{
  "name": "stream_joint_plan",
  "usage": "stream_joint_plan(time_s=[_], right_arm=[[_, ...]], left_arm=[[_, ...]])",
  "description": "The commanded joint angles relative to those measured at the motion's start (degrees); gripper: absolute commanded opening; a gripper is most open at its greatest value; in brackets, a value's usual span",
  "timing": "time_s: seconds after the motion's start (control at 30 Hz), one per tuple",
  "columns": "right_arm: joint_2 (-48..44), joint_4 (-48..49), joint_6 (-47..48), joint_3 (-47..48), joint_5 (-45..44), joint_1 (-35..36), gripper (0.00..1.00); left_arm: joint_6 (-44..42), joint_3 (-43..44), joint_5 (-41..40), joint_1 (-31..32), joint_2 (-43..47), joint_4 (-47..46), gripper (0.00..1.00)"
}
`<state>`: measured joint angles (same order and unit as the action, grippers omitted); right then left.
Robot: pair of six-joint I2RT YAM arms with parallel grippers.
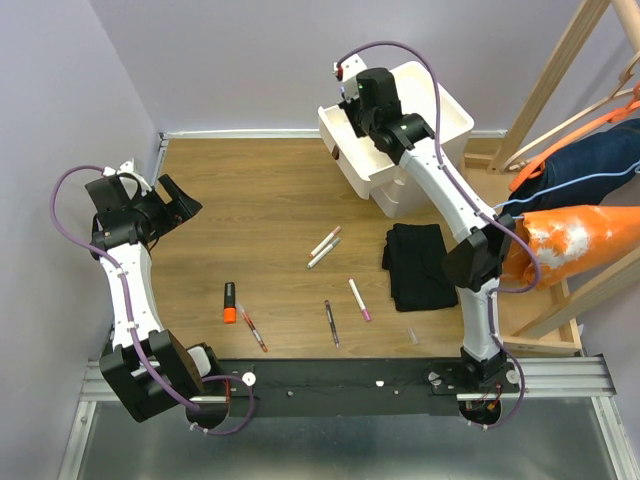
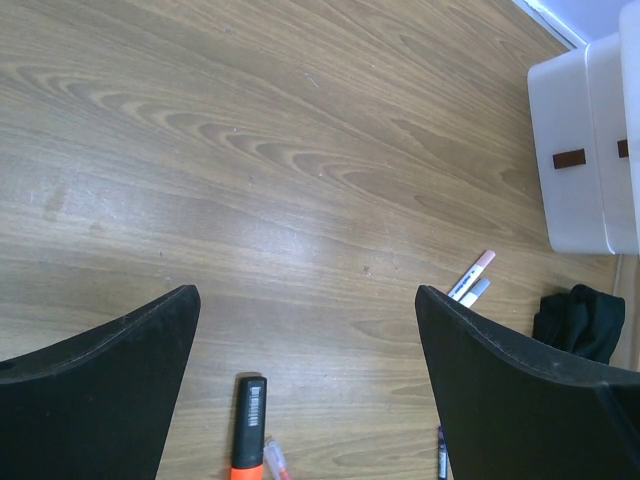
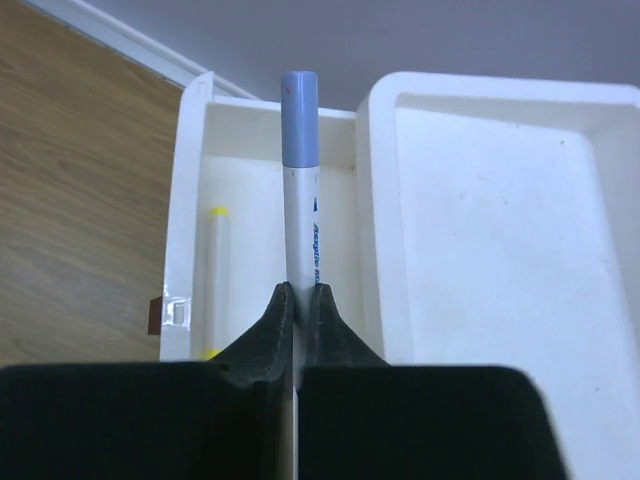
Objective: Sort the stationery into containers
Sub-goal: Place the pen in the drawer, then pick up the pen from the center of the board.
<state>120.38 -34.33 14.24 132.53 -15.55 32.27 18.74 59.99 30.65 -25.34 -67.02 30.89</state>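
My right gripper (image 3: pixel 300 295) is shut on a white marker with a blue-grey cap (image 3: pixel 300 190) and holds it over the open top drawer (image 3: pixel 188 200) of the white cabinet (image 1: pixel 445 115). A yellow-tipped pen (image 3: pixel 217 270) lies in that drawer. In the top view the right gripper (image 1: pixel 350 95) is over the drawer's left end. My left gripper (image 1: pixel 180 197) is open and empty above the bare wood at the left; it also shows in the left wrist view (image 2: pixel 305 295). An orange highlighter (image 1: pixel 230 302) (image 2: pixel 250 430), two pens side by side (image 1: pixel 324 246) (image 2: pixel 472 280), a pink-tipped pen (image 1: pixel 359 299), a dark pen (image 1: pixel 331 323) and a red pen (image 1: pixel 252 328) lie on the table.
A folded black cloth (image 1: pixel 420 265) lies in front of the cabinet. A wooden rack (image 1: pixel 560 70) with orange and dark fabric stands at the right. Purple walls close the back and left. The cabinet's lower drawers with dark handles (image 2: pixel 568 159) show in the left wrist view.
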Motion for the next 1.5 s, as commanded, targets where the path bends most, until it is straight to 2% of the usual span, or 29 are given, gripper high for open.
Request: stream_joint_plan(time_s=[0.0,0.03,0.1,0.13,0.23,0.27,0.33,0.37,0.43,0.47,0.53,0.67,0.83,1.33,1.47], right_arm=[[2.5,-1.1,-1.6,-0.5,-2.7,-1.2,0.25],[2.5,-0.8,-1.7,-0.4,-3.1,-1.2,0.43],[2.1,-1.4,-2.1,0.1,-1.9,-1.2,0.59],[1.9,-1.8,-2.1,0.9,-0.4,-1.2,0.65],[-0.4,-3.7,-1.9,1.4,8.2,-1.2,0.7],[-1.0,-4.4,-0.6,1.3,15.0,-1.1,0.7],[-2.9,-6.8,0.7,0.6,21.5,-0.9,0.7],[-3.7,-7.7,2.8,-0.5,28.1,-0.7,0.7],[-4.7,-13.1,7.7,-1.8,35.9,-0.2,0.7],[-4.9,-15.6,13.8,-3.4,41.9,1.2,0.69],[-5.8,-21.8,20.7,-7.0,44.4,3.3,0.67],[-8.8,-23.1,34.1,-19.7,38.3,10.1,0.54],[-8.1,-21.9,42.1,-29.3,33.4,15.9,0.49],[2.3,-19.7,49.2,-28.1,30.7,17.2,0.41],[3.8,-18.2,51.2,-28.8,30.1,18.3,0.36]], left_arm=[[0.2,-0.7,1.0,-0.4,0.5,-1.1,0.98],[0.2,-0.9,1.0,-0.4,0.7,-1.1,0.98],[0.2,-1.1,1.0,-0.4,0.7,-1.2,0.98],[0.2,-1.1,1.0,-0.4,0.5,-1.2,0.98],[0.3,-1.1,1.0,-0.5,0.4,-1.5,0.98],[0.6,-1.1,1.1,-0.3,0.3,-1.9,0.98],[0.7,-1.1,1.2,-0.4,0.1,-2.1,0.98],[0.9,-1.0,1.5,-0.4,0.0,-2.3,0.98],[1.0,-1.0,1.8,-0.4,-0.2,-2.5,0.98],[1.2,-1.0,1.9,-0.5,-0.3,-2.8,0.98],[1.3,-1.3,2.2,-0.4,-0.3,-2.9,0.98],[1.3,-1.8,2.4,-0.5,0.1,-2.8,0.98],[0.9,-2.7,2.2,-0.4,1.0,-2.5,0.98],[0.0,-5.3,1.3,-0.7,1.7,-2.5,0.98],[-0.4,-5.1,1.2,-0.8,0.9,-2.4,0.98]])
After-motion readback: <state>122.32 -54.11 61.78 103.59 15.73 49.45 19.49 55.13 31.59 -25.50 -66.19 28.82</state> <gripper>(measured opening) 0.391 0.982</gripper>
